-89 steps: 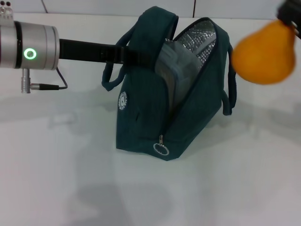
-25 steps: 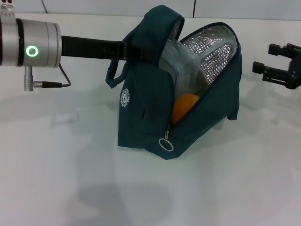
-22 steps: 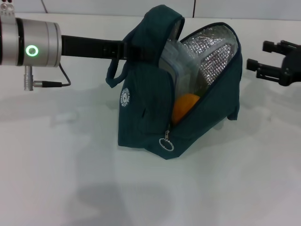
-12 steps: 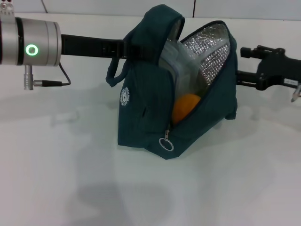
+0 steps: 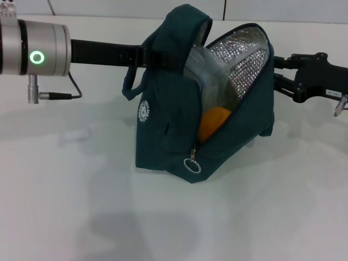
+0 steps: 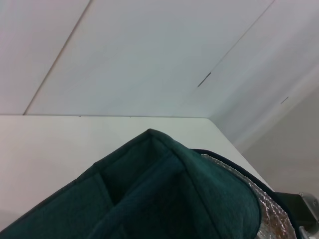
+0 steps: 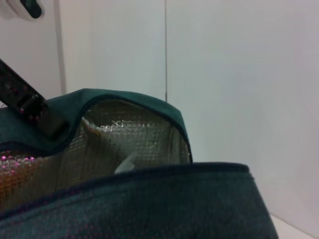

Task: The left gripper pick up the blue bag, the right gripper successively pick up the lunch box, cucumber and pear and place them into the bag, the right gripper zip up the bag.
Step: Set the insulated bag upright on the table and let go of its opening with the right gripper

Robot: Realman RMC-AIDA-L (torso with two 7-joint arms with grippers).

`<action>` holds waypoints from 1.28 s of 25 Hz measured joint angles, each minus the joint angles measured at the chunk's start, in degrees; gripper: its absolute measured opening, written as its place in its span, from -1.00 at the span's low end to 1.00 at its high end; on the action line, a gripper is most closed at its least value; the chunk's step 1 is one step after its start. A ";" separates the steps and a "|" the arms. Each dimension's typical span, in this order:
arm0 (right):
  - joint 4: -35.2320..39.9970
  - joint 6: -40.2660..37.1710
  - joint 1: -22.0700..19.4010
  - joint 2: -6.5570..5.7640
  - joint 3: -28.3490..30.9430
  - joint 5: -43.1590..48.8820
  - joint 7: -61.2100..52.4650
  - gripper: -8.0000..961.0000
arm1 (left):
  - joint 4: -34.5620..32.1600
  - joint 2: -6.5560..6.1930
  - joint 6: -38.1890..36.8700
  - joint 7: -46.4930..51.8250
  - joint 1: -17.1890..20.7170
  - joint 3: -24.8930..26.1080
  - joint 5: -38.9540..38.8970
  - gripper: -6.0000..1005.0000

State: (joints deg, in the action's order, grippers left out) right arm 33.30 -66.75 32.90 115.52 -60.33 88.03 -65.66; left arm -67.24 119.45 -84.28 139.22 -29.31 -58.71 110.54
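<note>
Blue bag (image 5: 168, 130) upright on white table (image 5: 81, 206), mouth gaping up and rightward, zipper ring (image 5: 192, 164) low at near end. Pear (image 5: 213, 120) and lunch box (image 5: 209, 68) inside. Left gripper (image 5: 149, 56) clamped on bag's left side fabric, by the opening. Right gripper (image 5: 278, 70) against bag's right edge; half open and closing.

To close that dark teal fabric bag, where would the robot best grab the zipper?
Probably by the metal ring pull, which hangs free at the low front end of the open zipper on the dark teal fabric bag. Come from the front and pinch the ring.
</note>
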 joint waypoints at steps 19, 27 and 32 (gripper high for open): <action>9.44 -4.51 -7.63 -0.36 0.22 -6.91 2.25 -0.84 | -0.03 0.06 -0.60 -0.91 0.08 -1.44 -2.39 -0.90; 20.28 -9.65 -15.13 -1.03 5.20 -8.55 -3.22 -0.83 | 0.66 0.29 1.94 -2.09 -0.11 -11.42 -9.45 -0.90; 20.05 -13.68 -16.81 -2.19 8.23 -8.00 -4.41 -0.82 | 2.17 0.33 6.72 -2.08 0.03 -20.09 -14.36 -0.90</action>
State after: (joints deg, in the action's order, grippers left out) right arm 53.35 -80.43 16.09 113.33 -52.10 80.04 -70.07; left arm -65.07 119.77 -77.56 137.13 -29.28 -78.80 96.18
